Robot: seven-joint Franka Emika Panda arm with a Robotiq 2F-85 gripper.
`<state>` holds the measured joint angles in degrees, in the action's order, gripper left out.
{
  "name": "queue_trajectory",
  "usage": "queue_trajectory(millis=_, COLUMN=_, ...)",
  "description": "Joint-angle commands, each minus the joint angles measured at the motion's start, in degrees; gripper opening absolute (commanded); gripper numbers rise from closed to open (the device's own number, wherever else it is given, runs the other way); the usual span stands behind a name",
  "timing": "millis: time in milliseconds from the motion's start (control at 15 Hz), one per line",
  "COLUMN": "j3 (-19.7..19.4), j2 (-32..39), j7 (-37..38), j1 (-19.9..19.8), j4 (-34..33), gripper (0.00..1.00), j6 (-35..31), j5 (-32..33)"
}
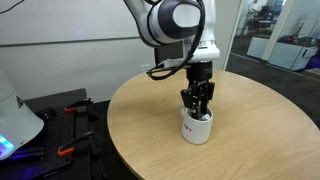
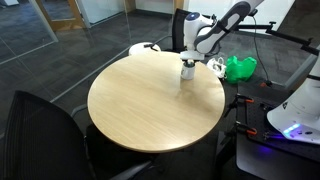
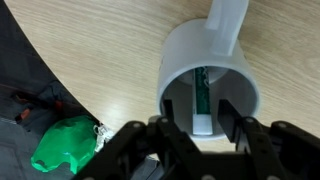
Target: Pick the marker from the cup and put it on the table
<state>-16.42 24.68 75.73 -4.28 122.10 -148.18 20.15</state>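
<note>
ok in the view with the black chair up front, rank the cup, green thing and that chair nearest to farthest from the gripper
1. cup: directly under the gripper, at the far edge of the table.
2. green thing: off the table, on the picture's right.
3. black chair: across the table, in the lower left foreground.

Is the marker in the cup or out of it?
In. The wrist view shows the marker standing inside the cup, with the gripper open around it, not clamped.

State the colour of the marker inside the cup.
The marker is green, best seen in the wrist view, inside the white cup.
</note>
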Motion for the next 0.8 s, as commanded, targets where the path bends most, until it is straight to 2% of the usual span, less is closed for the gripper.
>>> queue_trajectory(millis=0, j3=-1.22, j2=0.88, j7=-0.37, j1=1.36, j4=-0.57, gripper=0.52, j6=-0.28, j5=-1.47)
queue_trajectory(millis=733, j3=-2.62, j2=2.69, j7=0.68, j1=2.29, j4=-2.35, gripper=0.52, j6=-0.44, j5=-0.89)
